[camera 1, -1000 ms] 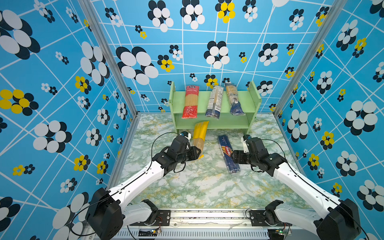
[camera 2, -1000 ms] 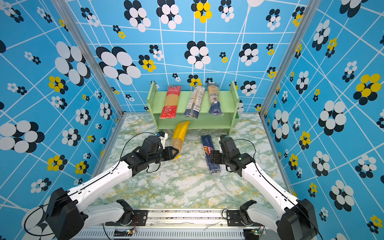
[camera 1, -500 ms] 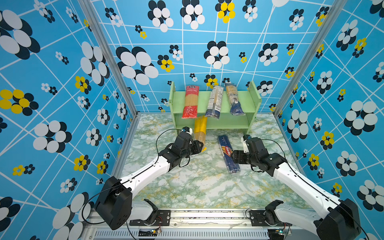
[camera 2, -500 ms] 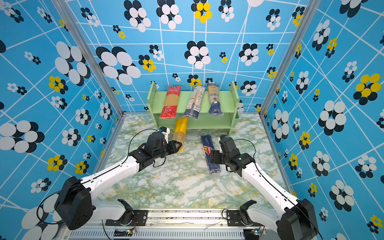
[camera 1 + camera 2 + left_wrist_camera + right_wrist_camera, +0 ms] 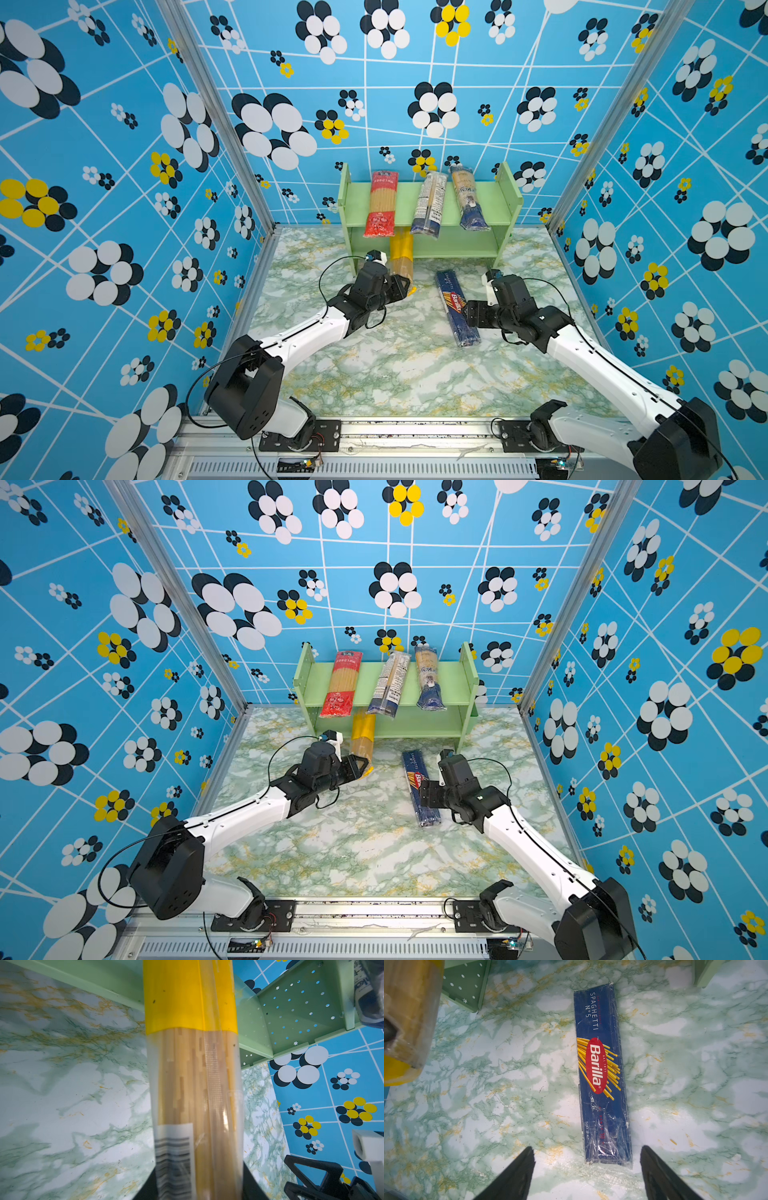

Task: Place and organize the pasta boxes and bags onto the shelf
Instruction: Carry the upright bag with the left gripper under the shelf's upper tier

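My left gripper point(image 5: 402, 286) point(image 5: 197, 1188) is shut on the near end of the plain yellow barcoded bag point(image 5: 401, 257) point(image 5: 193, 1064). The bag's yellow far end reaches into the lower tier of the pale-green shelf point(image 5: 355, 208) point(image 5: 316, 683). On the top tier lie a red-ended bag point(image 5: 380, 203) and two blue-and-yellow bags point(image 5: 430, 203) point(image 5: 467, 199). The dark blue Barilla box point(image 5: 455, 307) point(image 5: 602, 1076) lies flat on the marble table. My right gripper point(image 5: 473, 315) point(image 5: 586, 1148) is open beside and above it, fingers spread wider than the box and touching nothing.
Patterned blue walls with metal corner posts point(image 5: 216, 116) close in the table on three sides. The shelf stands against the back wall. The three top-tier packs overhang its front edge. Both arm bases sit on the front rail point(image 5: 374, 428).
My left gripper has carried the yellow bag away from me, and the bag's far end has slid under the top tier. The right arm and the Barilla box have not moved.
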You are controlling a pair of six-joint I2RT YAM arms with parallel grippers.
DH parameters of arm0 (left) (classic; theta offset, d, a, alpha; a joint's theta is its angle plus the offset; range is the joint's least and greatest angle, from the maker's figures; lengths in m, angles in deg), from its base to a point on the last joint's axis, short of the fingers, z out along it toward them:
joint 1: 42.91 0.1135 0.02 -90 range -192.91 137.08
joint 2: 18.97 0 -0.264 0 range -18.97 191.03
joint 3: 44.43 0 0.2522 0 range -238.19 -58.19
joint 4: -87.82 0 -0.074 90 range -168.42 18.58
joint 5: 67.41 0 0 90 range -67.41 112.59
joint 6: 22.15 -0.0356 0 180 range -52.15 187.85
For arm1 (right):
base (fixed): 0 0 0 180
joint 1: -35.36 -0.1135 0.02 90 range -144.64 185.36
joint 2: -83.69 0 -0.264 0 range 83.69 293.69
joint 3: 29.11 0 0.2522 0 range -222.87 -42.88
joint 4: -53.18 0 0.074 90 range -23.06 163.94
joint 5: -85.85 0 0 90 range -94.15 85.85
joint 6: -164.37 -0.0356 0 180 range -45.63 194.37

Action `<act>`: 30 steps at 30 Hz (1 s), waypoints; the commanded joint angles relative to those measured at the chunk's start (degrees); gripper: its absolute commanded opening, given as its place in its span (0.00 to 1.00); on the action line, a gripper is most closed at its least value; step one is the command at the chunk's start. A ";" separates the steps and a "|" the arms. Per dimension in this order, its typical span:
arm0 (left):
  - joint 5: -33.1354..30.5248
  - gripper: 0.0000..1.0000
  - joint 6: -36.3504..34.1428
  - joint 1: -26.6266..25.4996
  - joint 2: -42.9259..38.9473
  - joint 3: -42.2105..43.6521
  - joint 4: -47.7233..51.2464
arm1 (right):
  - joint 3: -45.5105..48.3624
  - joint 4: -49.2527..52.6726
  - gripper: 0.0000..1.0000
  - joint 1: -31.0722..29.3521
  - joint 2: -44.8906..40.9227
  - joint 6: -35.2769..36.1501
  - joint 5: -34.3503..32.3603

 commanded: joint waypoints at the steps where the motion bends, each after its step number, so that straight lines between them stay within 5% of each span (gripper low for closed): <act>1: -0.79 0.00 -0.55 0.65 -0.68 -4.11 -13.71 | 0.50 0.99 0.82 -0.27 -1.77 0.16 0.10; 30: 2.17 0.00 6.92 3.52 7.61 -5.44 -28.53 | 1.57 1.42 0.82 -0.23 -2.96 1.57 0.05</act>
